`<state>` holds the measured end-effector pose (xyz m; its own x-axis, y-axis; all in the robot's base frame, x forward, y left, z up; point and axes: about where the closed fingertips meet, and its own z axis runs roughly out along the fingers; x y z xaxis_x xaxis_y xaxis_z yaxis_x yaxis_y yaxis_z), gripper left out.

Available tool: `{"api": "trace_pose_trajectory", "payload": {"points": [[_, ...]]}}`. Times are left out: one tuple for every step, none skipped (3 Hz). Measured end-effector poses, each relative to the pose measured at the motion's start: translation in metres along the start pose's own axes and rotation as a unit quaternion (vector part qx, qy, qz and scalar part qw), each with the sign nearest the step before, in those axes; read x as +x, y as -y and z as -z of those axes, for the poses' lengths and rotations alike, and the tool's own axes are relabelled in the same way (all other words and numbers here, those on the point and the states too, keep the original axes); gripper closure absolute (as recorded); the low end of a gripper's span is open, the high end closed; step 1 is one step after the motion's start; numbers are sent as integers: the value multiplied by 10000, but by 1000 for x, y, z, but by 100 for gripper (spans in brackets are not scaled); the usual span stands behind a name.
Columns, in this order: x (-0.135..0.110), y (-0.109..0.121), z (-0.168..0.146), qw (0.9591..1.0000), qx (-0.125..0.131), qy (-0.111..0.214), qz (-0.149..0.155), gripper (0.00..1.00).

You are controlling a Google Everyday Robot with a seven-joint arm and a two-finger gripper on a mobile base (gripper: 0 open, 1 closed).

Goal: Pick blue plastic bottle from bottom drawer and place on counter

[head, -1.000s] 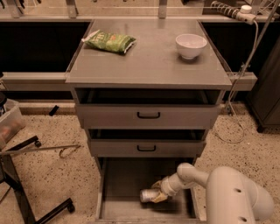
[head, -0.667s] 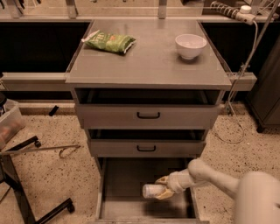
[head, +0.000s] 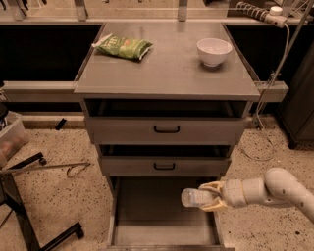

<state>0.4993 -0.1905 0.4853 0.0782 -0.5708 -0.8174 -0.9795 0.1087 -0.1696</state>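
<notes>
The gripper (head: 210, 196) is clamped on the blue plastic bottle (head: 193, 197), holding it sideways over the right side of the open bottom drawer (head: 147, 215). Just above that drawer is the middle drawer's front (head: 164, 166). Higher up, the counter (head: 167, 71) carries a green snack bag (head: 122, 47) and a white bowl (head: 214, 51).

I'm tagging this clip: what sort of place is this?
Probably a lab or workshop: grey metal drawer cabinet, speckled floor, power strip. The gripper holds the blue plastic bottle over the bottom drawer.

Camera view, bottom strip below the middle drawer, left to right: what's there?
Black stand leg → bottom drawer, left wall → blue plastic bottle → tool, shut on the bottle above the drawer's right side → white arm.
</notes>
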Motion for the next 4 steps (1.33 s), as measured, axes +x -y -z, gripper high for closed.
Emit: {"api": "trace_pose_trajectory", "payload": {"points": [[0, 0, -2, 10000, -13, 9, 0, 100], [-20, 6, 7, 9995, 83, -132, 273, 100], [-103, 1, 50, 9956, 214, 43, 916, 100], [-227, 2, 131, 9855, 411, 273, 1621, 100]]}}
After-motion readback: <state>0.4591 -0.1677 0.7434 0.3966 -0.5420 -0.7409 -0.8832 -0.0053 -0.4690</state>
